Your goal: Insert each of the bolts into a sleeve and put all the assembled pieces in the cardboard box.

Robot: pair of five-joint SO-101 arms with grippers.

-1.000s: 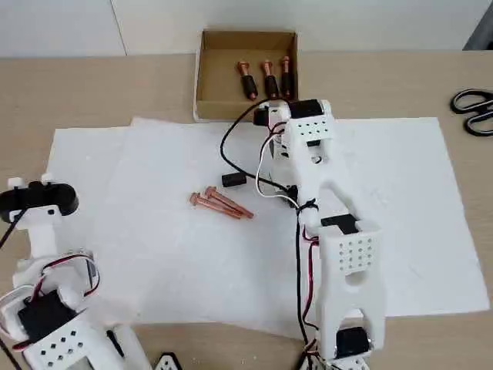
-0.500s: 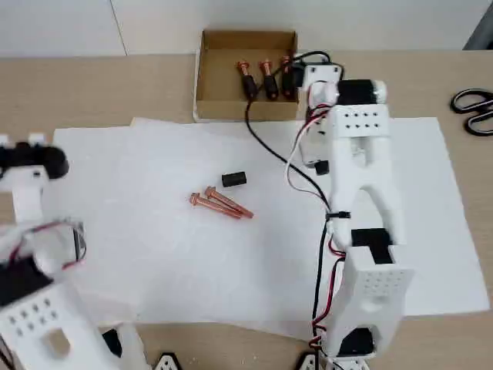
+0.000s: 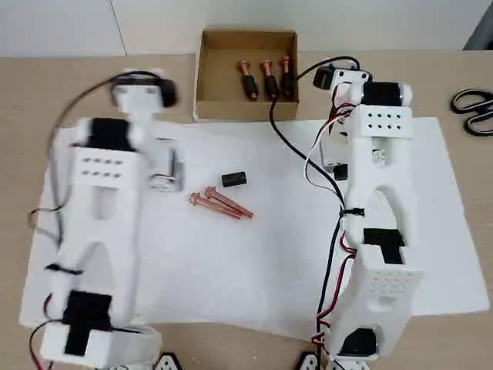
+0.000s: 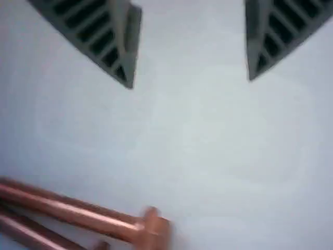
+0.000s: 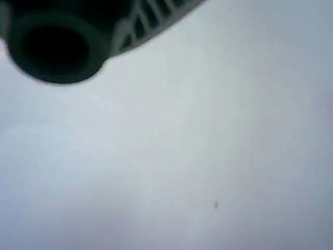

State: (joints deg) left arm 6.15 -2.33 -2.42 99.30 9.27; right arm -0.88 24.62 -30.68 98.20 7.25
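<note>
Loose bolts: I am seeing two copper bolts (image 3: 221, 204) lying side by side on the white sheet near the middle, heads pointing left and shafts touching or nearly so.
Sleeve: one black sleeve (image 3: 233, 179) is lying on its side just beyond the bolts, apart from them.
Assembled pieces: three bolts with dark sleeves on them (image 3: 266, 77) are resting in a row inside the cardboard box (image 3: 202, 73), towards its right half.
Box position: it is sitting at the far edge of the sheet, about centre, open side up.
Left gripper: the left gripper (image 4: 188, 80) is hanging over the sheet just left of the bolt heads, its ribbed fingers (image 4: 104, 36) spread wide and pinching nothing.
Left arm: the left arm (image 3: 100, 162) is stretching from the near left corner towards the far side.
Right gripper: the right gripper (image 3: 336, 162) is hanging over bare sheet, right of the sleeve and nearer than the box; I cannot tell its state.
Dark shape: in the right wrist view a dark round shape (image 5: 54, 47) is showing; I cannot tell what it is.
Surroundings: the white sheet (image 3: 192, 262) is covering the wooden table (image 3: 77, 85), and scissors (image 3: 474, 108) are lying at the far right.
</note>
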